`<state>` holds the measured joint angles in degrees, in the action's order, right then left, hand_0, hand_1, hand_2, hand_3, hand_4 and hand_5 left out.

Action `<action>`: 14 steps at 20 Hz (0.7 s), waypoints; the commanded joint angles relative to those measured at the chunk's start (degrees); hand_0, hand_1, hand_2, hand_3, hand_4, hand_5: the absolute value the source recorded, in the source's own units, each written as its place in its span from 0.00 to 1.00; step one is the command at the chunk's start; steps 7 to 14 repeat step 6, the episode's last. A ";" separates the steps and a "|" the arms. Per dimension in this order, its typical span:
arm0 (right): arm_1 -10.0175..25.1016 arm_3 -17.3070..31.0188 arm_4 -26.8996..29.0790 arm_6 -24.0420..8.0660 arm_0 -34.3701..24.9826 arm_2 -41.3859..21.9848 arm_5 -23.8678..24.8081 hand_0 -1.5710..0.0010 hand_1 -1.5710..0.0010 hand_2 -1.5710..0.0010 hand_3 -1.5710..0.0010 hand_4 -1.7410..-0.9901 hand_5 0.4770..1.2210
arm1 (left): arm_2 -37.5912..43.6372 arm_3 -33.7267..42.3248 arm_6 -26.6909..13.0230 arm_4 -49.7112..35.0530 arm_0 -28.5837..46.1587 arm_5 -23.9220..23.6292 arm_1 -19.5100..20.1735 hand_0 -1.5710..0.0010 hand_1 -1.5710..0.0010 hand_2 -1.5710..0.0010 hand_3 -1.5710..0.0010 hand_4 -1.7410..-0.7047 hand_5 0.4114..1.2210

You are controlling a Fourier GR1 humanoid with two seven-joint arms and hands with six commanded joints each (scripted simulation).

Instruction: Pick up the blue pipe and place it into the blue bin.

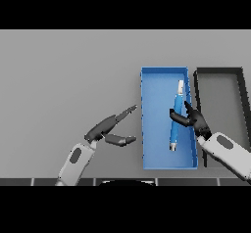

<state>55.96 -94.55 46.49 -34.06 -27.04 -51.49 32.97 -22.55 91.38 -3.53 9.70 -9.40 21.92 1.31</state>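
Now your right hand grips the blue pipe over the blue bin, positioned for release; left hand idles with fingers relaxed

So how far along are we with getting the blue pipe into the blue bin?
Nearly finished. The blue pipe is already over the inside of the blue bin, lying along its right side. The right hand has its fingers curled round the pipe, so release and withdrawal are left. Whether the pipe rests on the bin floor cannot be told. The left hand is open over the table.

Pipe in bin; tray just right of bin.
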 commanded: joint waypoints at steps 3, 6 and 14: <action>1.59 -1.58 -0.54 -0.89 -0.77 -0.56 -0.99 0.99 0.99 0.99 1.00 0.87 0.32 | 0.49 0.13 0.43 -0.18 0.03 0.28 0.91 1.00 1.00 1.00 1.00 0.78 0.10; 1.53 -1.44 -0.22 -0.02 -1.14 -0.89 -1.83 0.99 0.99 0.99 1.00 0.87 0.32 | 0.22 0.75 0.56 -0.28 0.91 0.55 1.21 1.00 1.00 1.00 1.00 0.78 0.10; 1.53 -1.44 -0.22 -0.02 -1.14 -0.89 -1.83 0.99 0.99 0.99 1.00 0.87 0.32 | 0.22 0.75 0.56 -0.28 0.91 0.55 1.21 1.00 1.00 1.00 1.00 0.78 0.10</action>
